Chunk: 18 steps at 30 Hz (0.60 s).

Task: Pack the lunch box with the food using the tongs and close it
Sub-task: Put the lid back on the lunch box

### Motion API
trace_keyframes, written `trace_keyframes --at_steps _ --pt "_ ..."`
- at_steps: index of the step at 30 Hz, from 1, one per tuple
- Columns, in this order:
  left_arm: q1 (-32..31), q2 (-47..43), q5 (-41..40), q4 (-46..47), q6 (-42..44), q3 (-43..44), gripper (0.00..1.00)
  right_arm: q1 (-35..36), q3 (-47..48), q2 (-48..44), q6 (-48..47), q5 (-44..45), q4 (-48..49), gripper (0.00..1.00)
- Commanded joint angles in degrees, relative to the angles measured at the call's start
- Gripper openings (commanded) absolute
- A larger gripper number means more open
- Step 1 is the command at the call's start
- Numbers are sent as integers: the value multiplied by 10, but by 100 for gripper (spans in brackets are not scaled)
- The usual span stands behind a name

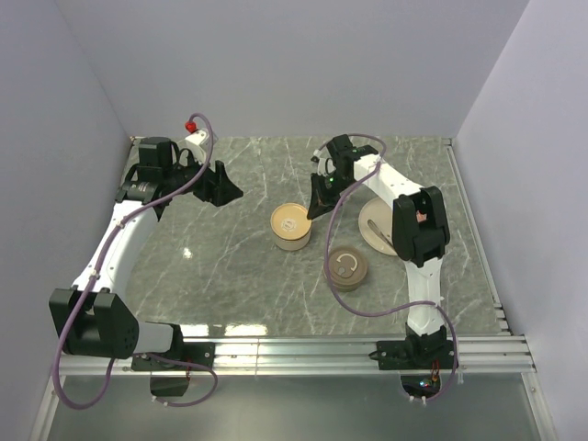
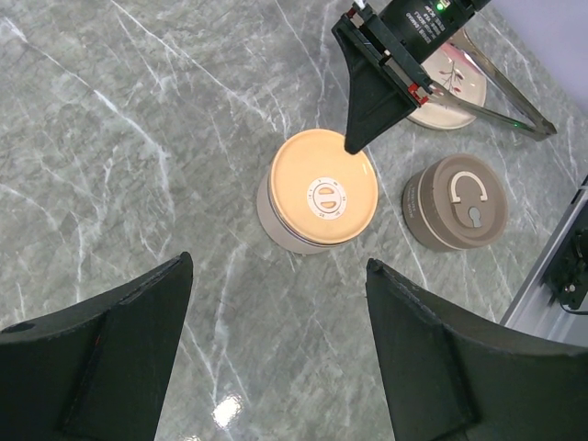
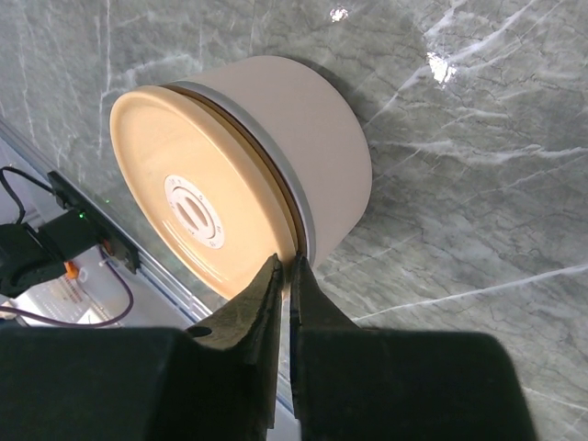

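Observation:
The lunch box is a round pale tub with a cream lid sitting on it, in the middle of the table. My right gripper is at the lid's edge, its tips against the rim of the lunch box. Its jaws are shut to a thin slit with nothing between them. My left gripper hovers to the left, open and empty, apart from the box. The tongs lie across the pink plate. No food is in view.
A second round container with a grey-brown lid stands just right of the lunch box, near the plate. A metal rail runs along the near edge. Walls close the left, back and right sides.

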Motion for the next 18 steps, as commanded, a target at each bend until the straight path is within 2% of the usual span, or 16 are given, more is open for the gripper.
trace_keyframes --at_steps 1,5,8,18 --pt "-3 3 21 14 4 -1 81 3 16 -11 -5 4 -5 8" --pt "-3 2 22 10 8 1 81 4 16 -13 -4 7 -5 32" --pt "-3 2 24 10 6 1 80 5 17 -14 -2 6 -4 41" --pt "-3 -2 27 11 7 1 80 4 30 -31 -18 -10 -7 45"
